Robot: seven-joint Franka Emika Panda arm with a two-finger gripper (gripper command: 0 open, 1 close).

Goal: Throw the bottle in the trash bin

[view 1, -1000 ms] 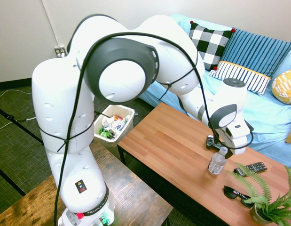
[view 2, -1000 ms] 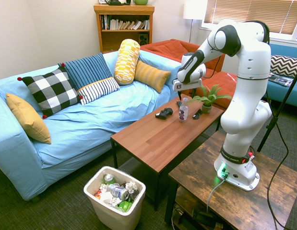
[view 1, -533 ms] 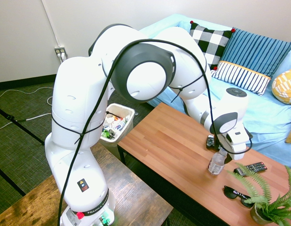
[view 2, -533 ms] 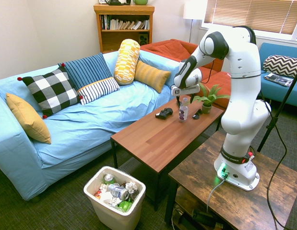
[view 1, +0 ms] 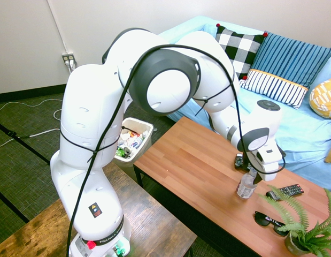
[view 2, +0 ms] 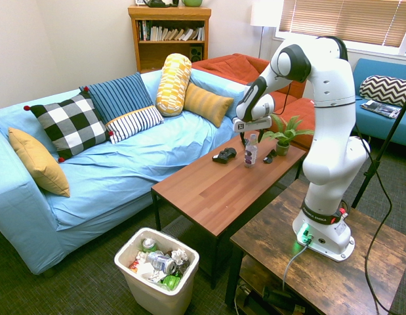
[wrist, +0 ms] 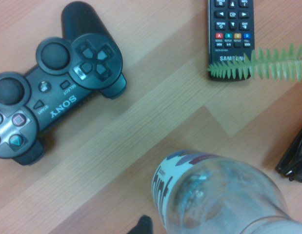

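The bottle [view 1: 246, 185] is small, clear and ribbed, and stands upright on the wooden coffee table [view 1: 192, 160], near the middle of its width. My gripper [view 1: 254, 173] hangs straight down over it, open, its fingers level with the bottle's cap and neck. From the other side, the bottle [view 2: 251, 152] shows just below the gripper [view 2: 250, 135]. The wrist view has the bottle [wrist: 224, 195] close up, label toward the camera. The trash bin [view 1: 145, 126] is a white one on the floor off the table's far end, holding cans and paper; its wall [view 2: 147, 294] also shows in the second exterior view.
A black game controller [wrist: 48, 112] lies beside the bottle, toward the sofa. A remote [view 1: 285, 190], dark sunglasses [view 1: 268, 220] and a potted fern [view 1: 309, 230] sit on the table's other side. The blue sofa with cushions [view 2: 71, 125] runs along the table.
The arm has dropped and leaned forward, bringing the gripper down from above the bottle to around its top. The bottle has not moved.
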